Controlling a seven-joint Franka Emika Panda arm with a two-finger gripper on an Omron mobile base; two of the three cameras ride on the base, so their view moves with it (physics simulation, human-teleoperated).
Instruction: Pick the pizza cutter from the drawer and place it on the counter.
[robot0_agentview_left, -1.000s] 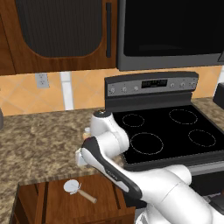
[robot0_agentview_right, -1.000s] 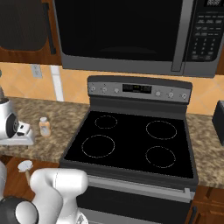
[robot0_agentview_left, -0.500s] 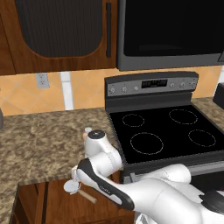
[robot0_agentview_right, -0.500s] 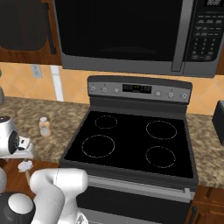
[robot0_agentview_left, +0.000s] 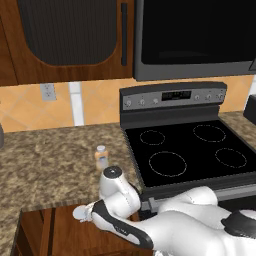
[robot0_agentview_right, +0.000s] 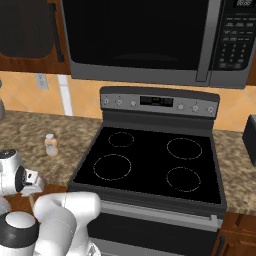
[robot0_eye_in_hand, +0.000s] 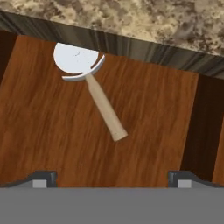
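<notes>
Hand view: one pizza cutter (robot0_eye_in_hand: 90, 86), pale disc, tan handle, flat in one drawer (robot0_eye_in_hand: 52, 135); gripper (robot0_eye_in_hand: 112, 178) fingers spread, empty.

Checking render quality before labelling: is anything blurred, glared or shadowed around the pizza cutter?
Hand view: pizza cutter sharp, evenly lit, no glare, drawer floor unshadowed. Left base view: cutter's wheel mostly hidden behind the arm, counter crisp.

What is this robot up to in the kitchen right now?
The arm reaches down over the open drawer beside the stove. The pizza cutter lies flat on the drawer floor, wheel toward the counter edge. The gripper hangs above it, fingers spread, nothing held. The cutter is not yet grasped.
</notes>
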